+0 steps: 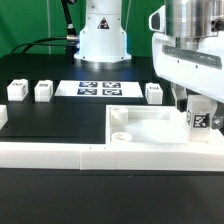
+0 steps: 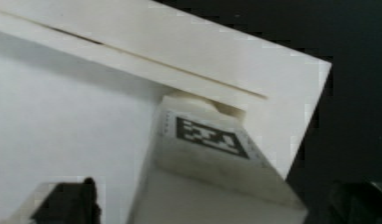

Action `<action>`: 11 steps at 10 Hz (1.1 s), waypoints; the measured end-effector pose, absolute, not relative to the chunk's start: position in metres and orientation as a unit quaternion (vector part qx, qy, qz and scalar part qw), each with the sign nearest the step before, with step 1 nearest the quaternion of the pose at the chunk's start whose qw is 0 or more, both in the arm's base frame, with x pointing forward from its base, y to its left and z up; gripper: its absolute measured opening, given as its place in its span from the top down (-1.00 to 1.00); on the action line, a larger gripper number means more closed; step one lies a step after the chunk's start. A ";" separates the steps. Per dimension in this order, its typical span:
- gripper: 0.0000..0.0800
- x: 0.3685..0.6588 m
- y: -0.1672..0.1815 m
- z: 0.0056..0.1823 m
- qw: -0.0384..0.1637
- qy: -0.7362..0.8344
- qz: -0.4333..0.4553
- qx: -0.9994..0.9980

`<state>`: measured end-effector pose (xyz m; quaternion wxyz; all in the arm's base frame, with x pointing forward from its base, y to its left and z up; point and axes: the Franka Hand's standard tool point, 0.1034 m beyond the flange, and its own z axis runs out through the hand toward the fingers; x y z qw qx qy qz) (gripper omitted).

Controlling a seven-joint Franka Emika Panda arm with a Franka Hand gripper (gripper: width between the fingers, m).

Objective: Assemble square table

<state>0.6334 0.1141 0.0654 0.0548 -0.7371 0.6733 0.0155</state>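
Long smooth white rail fence (image 1: 60,152) before square slab (image 1: 150,128).

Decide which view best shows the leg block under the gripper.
The wrist view: the leg block fills the lower middle of the frame, its tag sharp, against the square table slab. The exterior view shows it small, partly hidden behind the gripper.

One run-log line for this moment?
gripper: open | small white tagged leg block: upright on large white plastic square slab | three leg blocks: loose on table

matt white plastic slab (image 1: 150,128), black matt table (image 1: 50,120)
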 end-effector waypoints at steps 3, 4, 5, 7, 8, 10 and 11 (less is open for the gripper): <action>-0.62 0.633 0.114 0.065 0.055 0.673 0.015 -0.737; -0.62 0.633 0.114 0.065 0.055 0.673 0.015 -0.737; -0.62 0.634 0.113 0.066 0.060 0.562 0.005 -0.825; -0.62 0.632 0.127 0.070 0.048 0.517 0.000 -0.854; -0.62 0.631 0.137 0.074 0.042 0.408 -0.010 -0.912; -0.62 0.629 0.133 0.072 0.039 0.283 -0.005 -0.958; -0.62 0.629 0.132 0.072 0.037 0.250 -0.007 -0.968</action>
